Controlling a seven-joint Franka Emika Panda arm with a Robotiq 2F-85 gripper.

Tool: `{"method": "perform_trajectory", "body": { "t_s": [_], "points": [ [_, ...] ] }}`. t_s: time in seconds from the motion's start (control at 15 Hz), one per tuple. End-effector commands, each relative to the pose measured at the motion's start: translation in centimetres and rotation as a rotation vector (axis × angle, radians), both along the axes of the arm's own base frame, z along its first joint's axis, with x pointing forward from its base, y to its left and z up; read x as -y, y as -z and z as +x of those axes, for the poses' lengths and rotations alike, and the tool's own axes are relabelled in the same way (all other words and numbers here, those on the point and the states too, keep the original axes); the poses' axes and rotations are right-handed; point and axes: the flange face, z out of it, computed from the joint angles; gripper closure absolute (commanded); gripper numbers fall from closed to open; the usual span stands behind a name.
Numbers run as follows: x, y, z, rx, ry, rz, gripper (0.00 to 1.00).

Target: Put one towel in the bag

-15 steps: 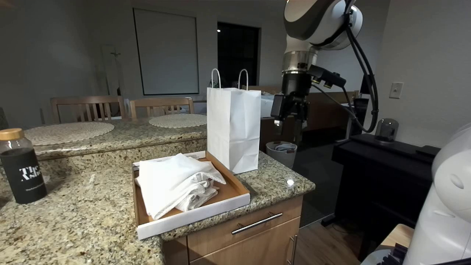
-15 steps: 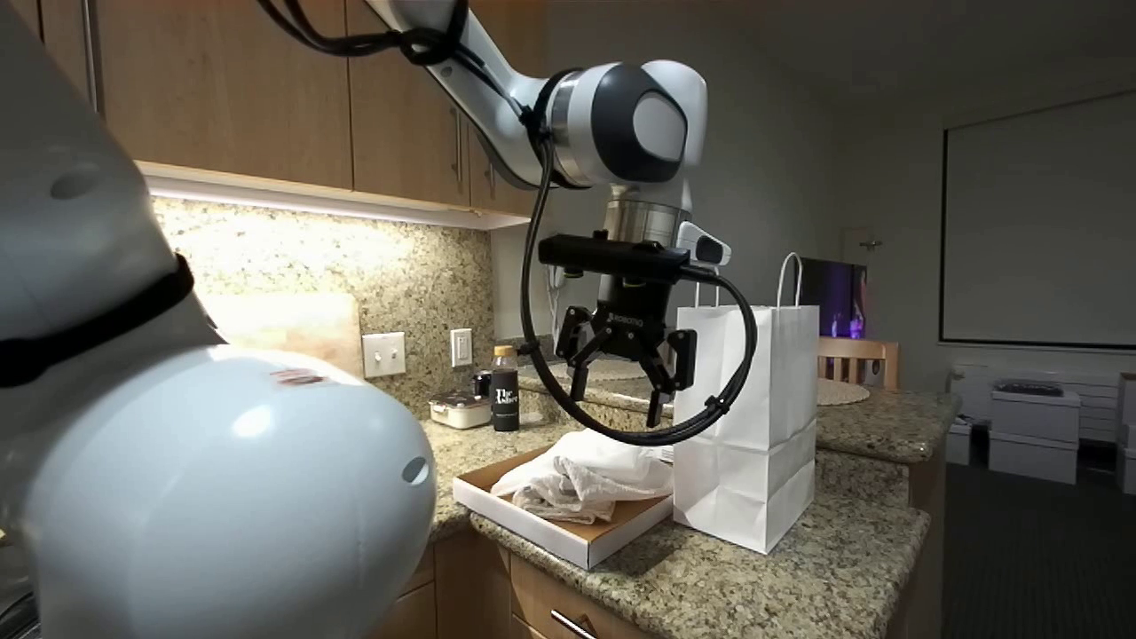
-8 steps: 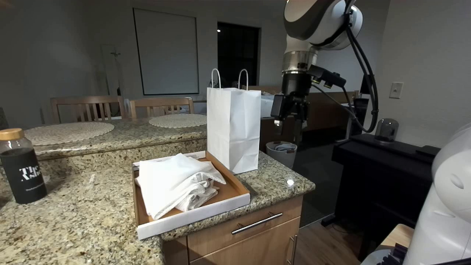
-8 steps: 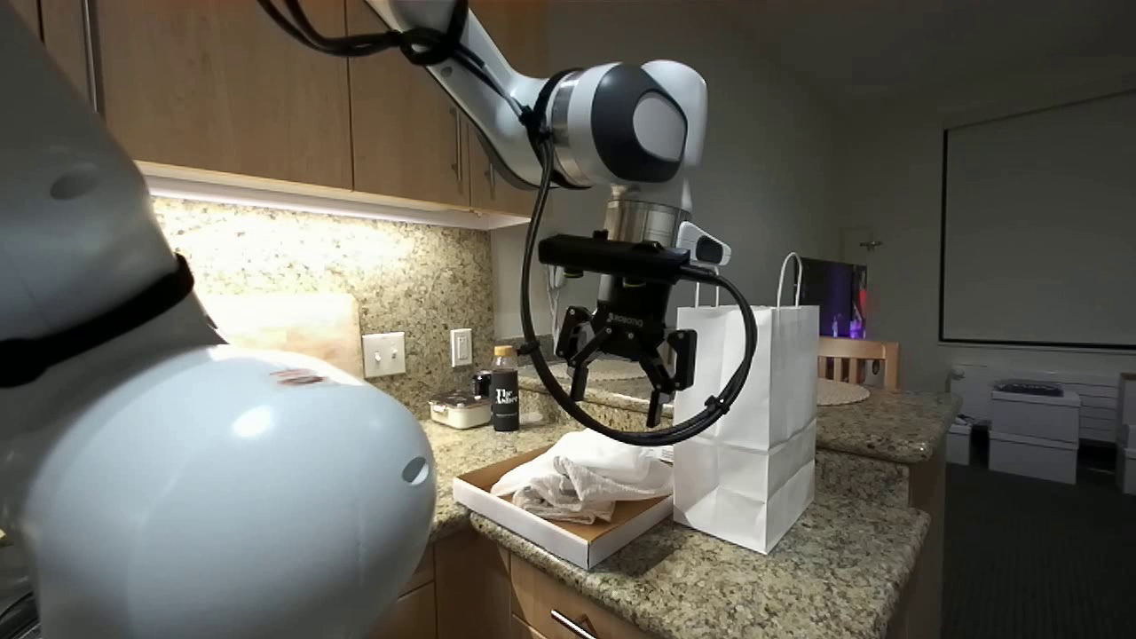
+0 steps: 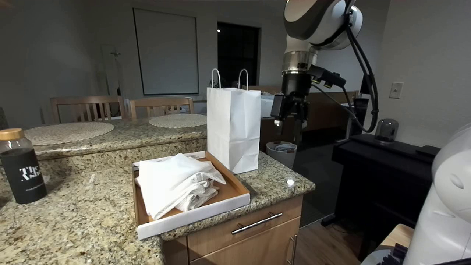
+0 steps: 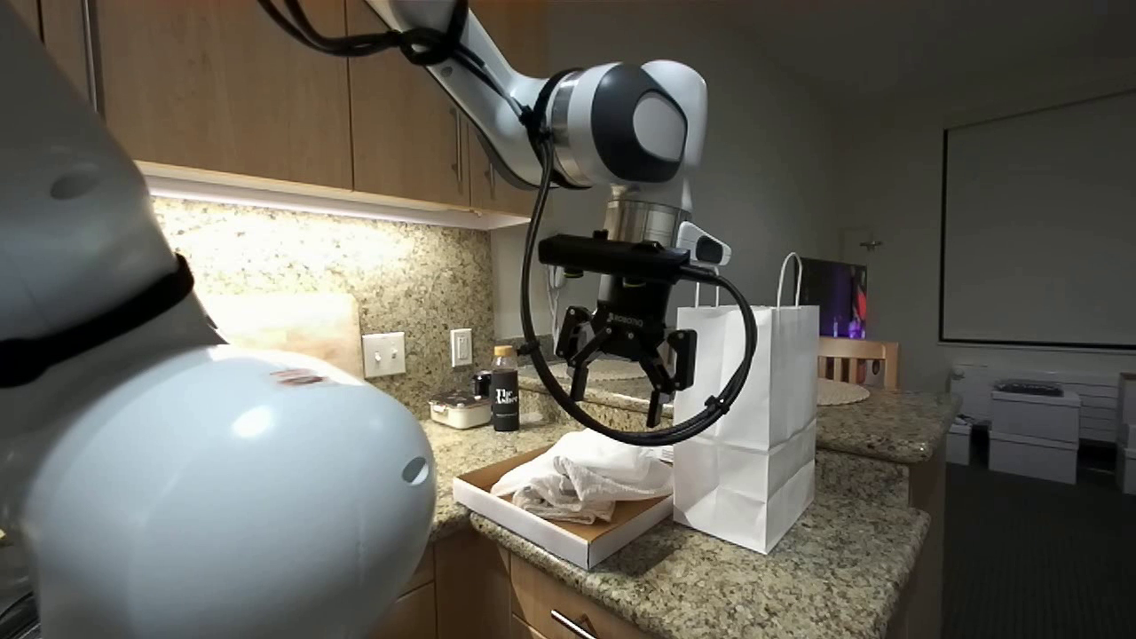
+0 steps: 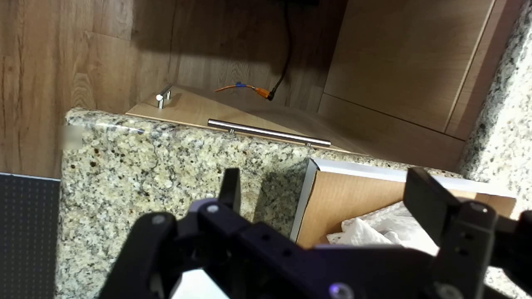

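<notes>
White towels (image 5: 173, 184) lie in a crumpled, folded heap in a shallow cardboard tray (image 5: 195, 216) on the granite counter; how many there are I cannot tell. They also show in an exterior view (image 6: 590, 475) and, partly covered by the fingers, in the wrist view (image 7: 386, 226). The white paper bag (image 5: 235, 129) stands upright beside the tray, handles up; it also shows in an exterior view (image 6: 745, 470). Its inside is hidden. My gripper (image 6: 619, 406) is open and empty, pointing down above the counter, its fingers wide apart, one over the tray in the wrist view (image 7: 325, 178).
A dark bottle with a wooden cap (image 5: 24, 173) and a food box (image 6: 460, 410) stand on the counter. A raised ledge with round placemats (image 5: 70, 132) runs behind the tray. The counter edge has a drawer handle (image 7: 270, 132) below it. The arm's cable loops below the gripper.
</notes>
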Motion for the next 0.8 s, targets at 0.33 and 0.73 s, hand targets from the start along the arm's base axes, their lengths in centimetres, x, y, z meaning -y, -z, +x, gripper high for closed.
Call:
{"method": "perform_trajectory", "body": {
  "t_s": [0.33,0.73],
  "points": [
    [0.01,-0.04,0.01,-0.001,0.000,0.000,0.00],
    [-0.72,0.30,0.27,-0.015,0.002,0.000,0.00]
  ]
}}
